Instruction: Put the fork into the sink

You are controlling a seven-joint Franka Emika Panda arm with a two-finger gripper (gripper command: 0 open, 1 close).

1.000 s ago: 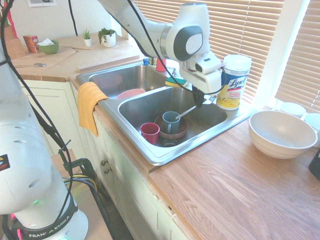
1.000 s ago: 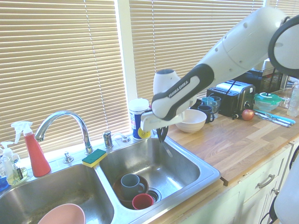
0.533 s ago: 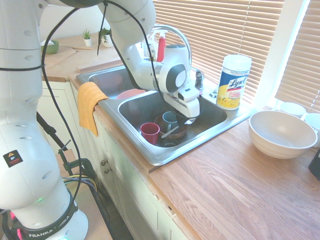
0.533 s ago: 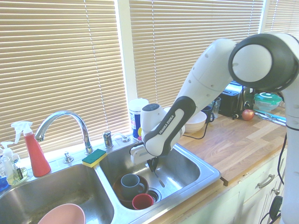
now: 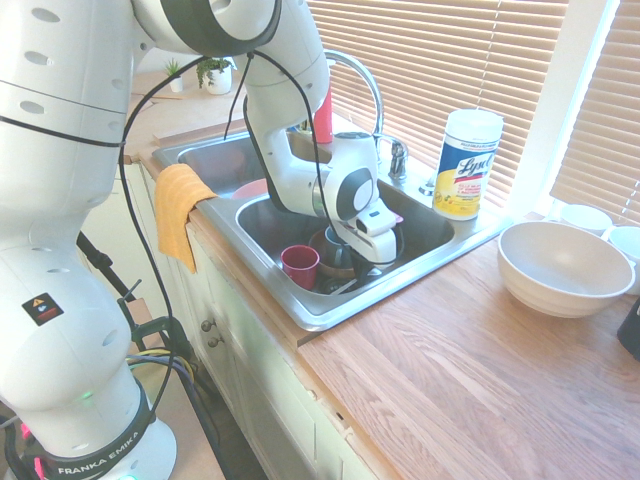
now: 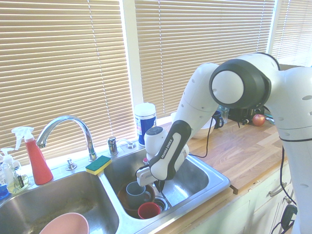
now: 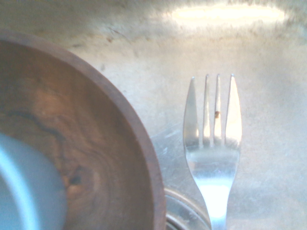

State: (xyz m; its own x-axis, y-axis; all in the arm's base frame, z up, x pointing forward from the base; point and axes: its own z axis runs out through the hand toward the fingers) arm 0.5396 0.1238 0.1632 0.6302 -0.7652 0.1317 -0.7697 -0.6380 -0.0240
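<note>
Stainless steel sink (image 5: 300, 300) — two rectangular basins with a shiny rim — holds a brown wooden bowl (image 7: 100, 158) with a blue-grey mug (image 6: 134, 190) in it. Pincer (image 6: 158, 184), clamped shut on the fork (image 7: 212, 143), hangs low in the basin. Only the wrist view resolves four flat silver tines over the scuffed basin floor.

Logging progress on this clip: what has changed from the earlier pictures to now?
The pincer, shut on the fork, has come down from above the rim into the sink, ending beside the brown bowl. Nothing was let go. The red cup, sponge and wipes canister stayed put.
</note>
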